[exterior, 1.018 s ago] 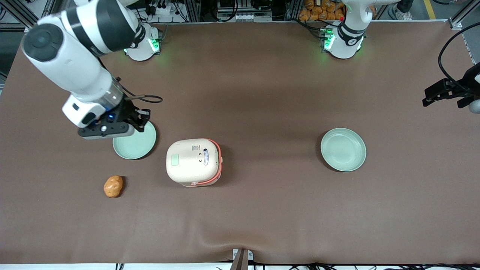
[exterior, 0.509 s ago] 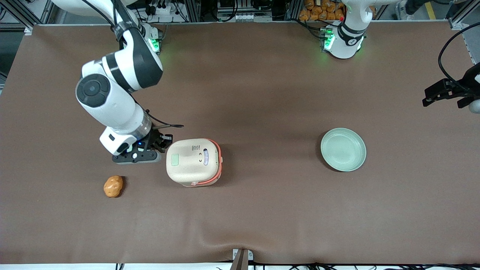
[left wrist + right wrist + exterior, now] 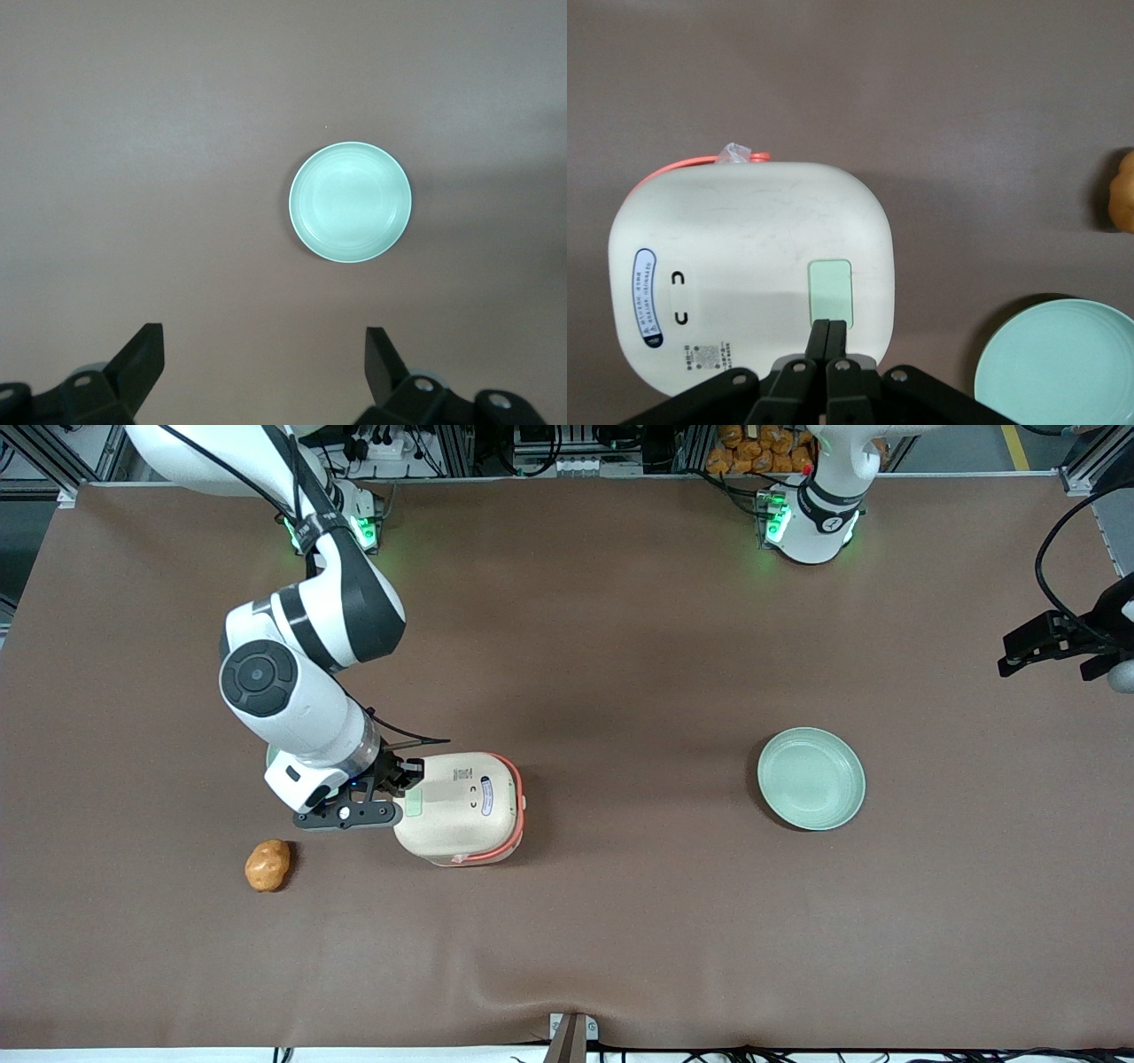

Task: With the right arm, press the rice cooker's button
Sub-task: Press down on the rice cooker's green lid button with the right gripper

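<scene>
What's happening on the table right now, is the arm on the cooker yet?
The right arm has brought its gripper over the rice cooker, fingers shut together, their tips at the edge of the pale green button on the cream lid. Whether they are pressing it cannot be told. The lid is closed. A green plate lies beside the cooker, under the arm, and an orange item sits nearer the front camera.
</scene>
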You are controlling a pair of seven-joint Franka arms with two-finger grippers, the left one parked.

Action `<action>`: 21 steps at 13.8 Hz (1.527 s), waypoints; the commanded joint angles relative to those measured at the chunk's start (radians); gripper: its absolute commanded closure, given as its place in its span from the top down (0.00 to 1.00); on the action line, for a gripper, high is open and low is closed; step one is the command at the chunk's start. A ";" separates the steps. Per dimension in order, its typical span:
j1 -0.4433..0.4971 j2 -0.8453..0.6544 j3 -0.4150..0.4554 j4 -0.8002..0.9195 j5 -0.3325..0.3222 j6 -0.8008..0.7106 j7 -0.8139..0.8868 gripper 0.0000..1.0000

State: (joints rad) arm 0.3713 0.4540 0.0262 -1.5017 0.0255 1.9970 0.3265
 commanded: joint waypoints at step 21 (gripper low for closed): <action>0.018 0.115 -0.012 0.018 -0.049 0.121 0.026 0.00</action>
State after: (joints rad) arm 0.3771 0.5307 0.0247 -1.4997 0.0018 2.0829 0.3290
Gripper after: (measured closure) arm 0.991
